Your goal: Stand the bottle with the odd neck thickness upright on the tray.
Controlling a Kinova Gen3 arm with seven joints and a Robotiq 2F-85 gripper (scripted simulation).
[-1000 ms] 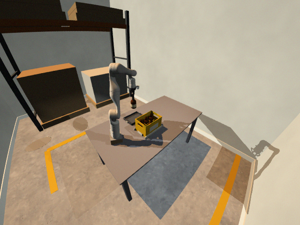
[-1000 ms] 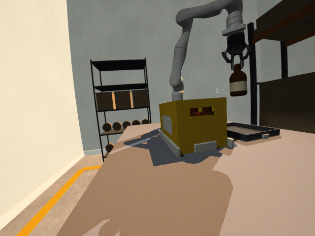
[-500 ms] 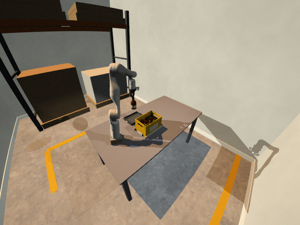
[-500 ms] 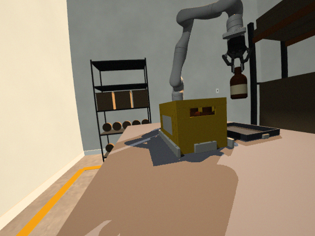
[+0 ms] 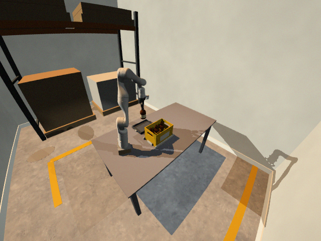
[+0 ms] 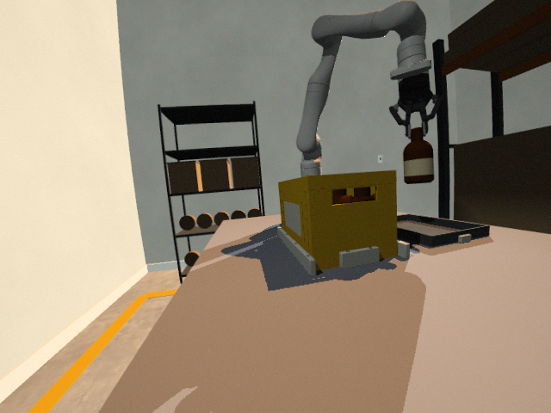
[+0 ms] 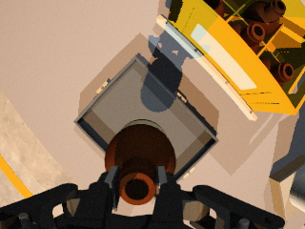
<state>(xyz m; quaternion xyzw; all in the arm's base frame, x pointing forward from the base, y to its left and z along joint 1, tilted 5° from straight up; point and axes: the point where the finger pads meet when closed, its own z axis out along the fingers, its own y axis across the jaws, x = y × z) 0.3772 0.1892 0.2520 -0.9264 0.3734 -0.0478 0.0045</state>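
Note:
My gripper (image 6: 414, 129) is shut on the neck of a brown bottle (image 6: 417, 161) with a pale label. The bottle hangs upright, well above the dark tray (image 6: 438, 229). In the wrist view the bottle (image 7: 139, 164) sits over the tray (image 7: 147, 116), near its lower corner. In the top view the gripper (image 5: 141, 105) holds the bottle (image 5: 142, 113) above the tray (image 5: 141, 126). The yellow crate (image 6: 338, 217) stands beside the tray with several brown bottles (image 7: 254, 19) upright in its compartments. The crate also shows in the top view (image 5: 158, 131).
Grey blocks (image 6: 358, 256) lie against the crate's base. The arm's base (image 5: 122, 141) stands on the table next to the tray. A black shelf rack (image 6: 213, 177) stands beyond the table's far edge. Large boxes (image 5: 55, 99) stand on the floor behind the arm.

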